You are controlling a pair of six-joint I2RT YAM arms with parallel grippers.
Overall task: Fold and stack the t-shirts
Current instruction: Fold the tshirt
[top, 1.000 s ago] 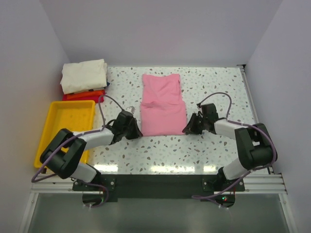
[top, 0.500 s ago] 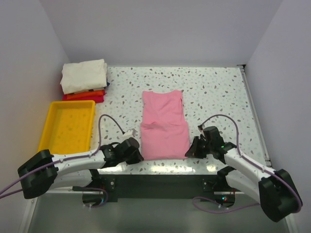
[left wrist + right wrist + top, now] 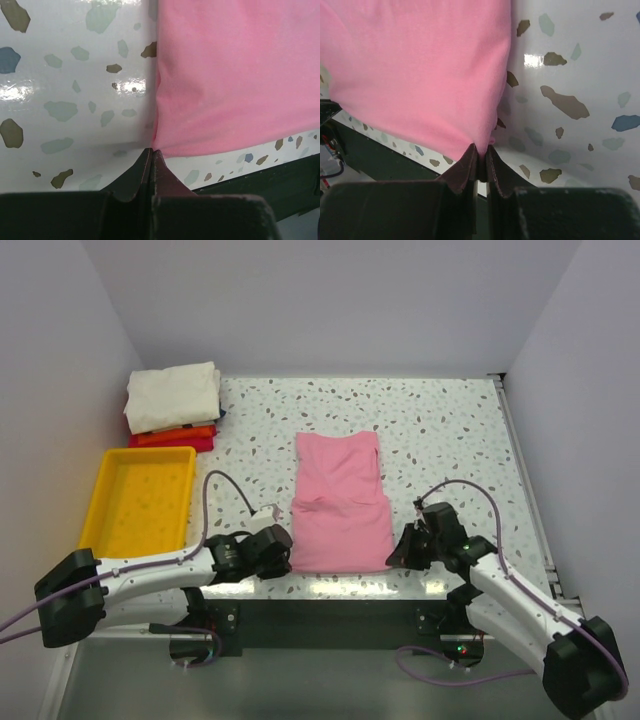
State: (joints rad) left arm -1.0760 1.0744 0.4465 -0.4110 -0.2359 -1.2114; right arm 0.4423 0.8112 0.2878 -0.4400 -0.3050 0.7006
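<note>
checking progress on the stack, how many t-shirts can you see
4. One pink t-shirt at the table's near middle; three stacked in the far left corner: cream-white t-shirt on top, orange t-shirt under it, red t-shirt lowest. The stack may hide more.

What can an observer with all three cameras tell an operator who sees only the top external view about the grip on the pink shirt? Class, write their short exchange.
Observer: In the left wrist view, the left gripper is shut on the near left corner of the pink t-shirt.
Operator: And the right side?
Observer: The right gripper pinches the near right corner, with the cloth puckering into its tips.
Operator: Does the hem overhang the table?
Observer: No; speckled surface shows between the hem and the dark front edge.
</note>
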